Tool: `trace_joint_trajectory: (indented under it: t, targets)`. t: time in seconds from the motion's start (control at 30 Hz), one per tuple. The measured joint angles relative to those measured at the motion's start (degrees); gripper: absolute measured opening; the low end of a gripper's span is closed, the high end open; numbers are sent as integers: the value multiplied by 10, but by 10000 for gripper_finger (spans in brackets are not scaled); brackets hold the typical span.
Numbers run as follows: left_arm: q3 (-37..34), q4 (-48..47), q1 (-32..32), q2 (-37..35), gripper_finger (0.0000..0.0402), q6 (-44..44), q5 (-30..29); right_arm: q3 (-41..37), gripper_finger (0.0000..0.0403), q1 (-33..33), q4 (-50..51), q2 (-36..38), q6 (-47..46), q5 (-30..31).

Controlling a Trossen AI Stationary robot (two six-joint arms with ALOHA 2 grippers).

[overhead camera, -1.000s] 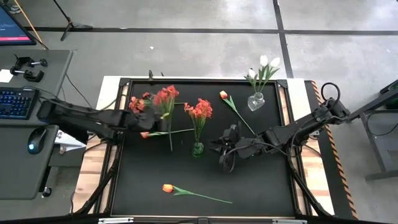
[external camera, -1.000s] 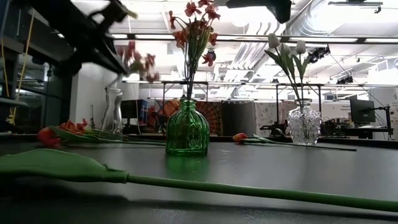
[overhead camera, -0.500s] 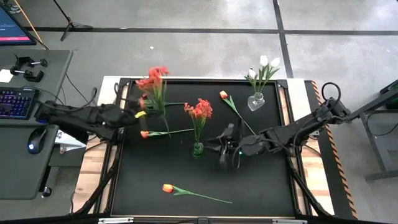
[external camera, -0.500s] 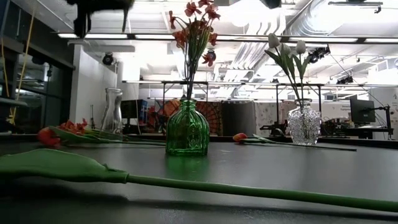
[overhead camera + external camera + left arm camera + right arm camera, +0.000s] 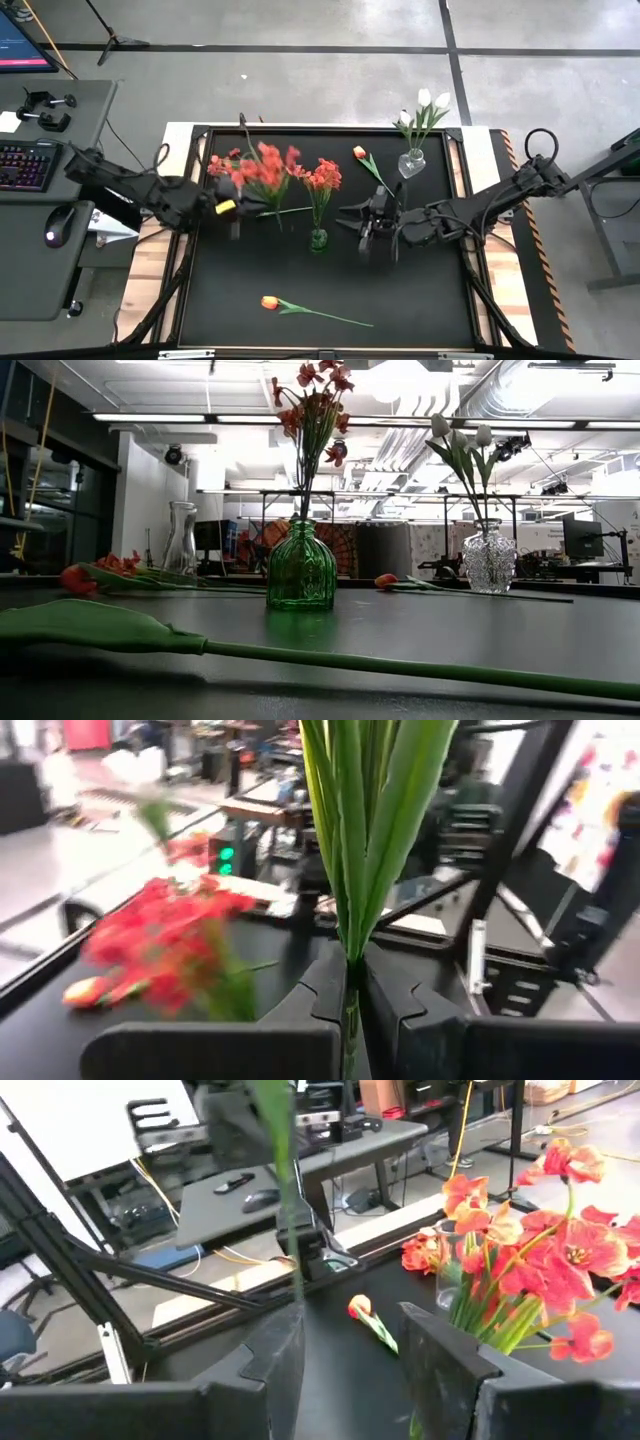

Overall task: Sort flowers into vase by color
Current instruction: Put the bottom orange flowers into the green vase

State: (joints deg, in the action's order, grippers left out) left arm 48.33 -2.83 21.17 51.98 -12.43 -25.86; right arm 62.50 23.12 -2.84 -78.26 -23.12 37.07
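My left gripper (image 5: 228,207) hangs over the table's left part, shut on a bushy red-orange bunch (image 5: 260,168). My right gripper (image 5: 372,222) is open, right of the green vase (image 5: 318,239), which holds red-orange blossoms (image 5: 315,405). A blurred green stem (image 5: 285,1190) passes close to one right finger; whether they touch I cannot tell. White tulips (image 5: 428,103) stand in the clear vase (image 5: 411,162). Orange tulips lie flat on the table: one far (image 5: 359,152), one left (image 5: 232,216), one near (image 5: 268,302). My left gripper pinches the bunch's green stems (image 5: 350,935) between its two fingers (image 5: 322,992). The fingers lie across the stems. The stems and long leaves run on past the fingertips, and the blossoms (image 5: 262,165) sit beyond them toward the table's middle. The bunch is lifted clear.
An empty clear vase (image 5: 180,538) stands on the far left; the held bunch hides it in the high view. The near tulip's stem (image 5: 400,665) lies across the table's near part. A desk with keyboard (image 5: 28,165) and mouse stands left of the table.
My left gripper has carried the bunch up, out of the low view, and swung it: the blossoms went toward the far edge, then came back toward the table's middle. My right gripper has shifted slightly toward the far right and turned.
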Motion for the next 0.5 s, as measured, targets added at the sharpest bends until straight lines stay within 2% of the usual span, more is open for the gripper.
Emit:
trace_joint_trajectory:
  t: [0.13, 0.27, 0.37, 0.5]
  targets:
    - [6, 36, 9, 63, 0, 46, 3, 0, 147, -9, 0, 0, 7, 5]
    - [7, 117, -14, 126, 0, 80, 21, 0, 147, -18, -41, 3, 44, 31]
    - [6, 155, -31, 174, 0, 66, 56, 0, 147, -24, -73, 11, 84, 32]
    - [-7, 196, -40, 225, 0, 44, 59, 0, 147, -25, -86, 32, 107, 33]
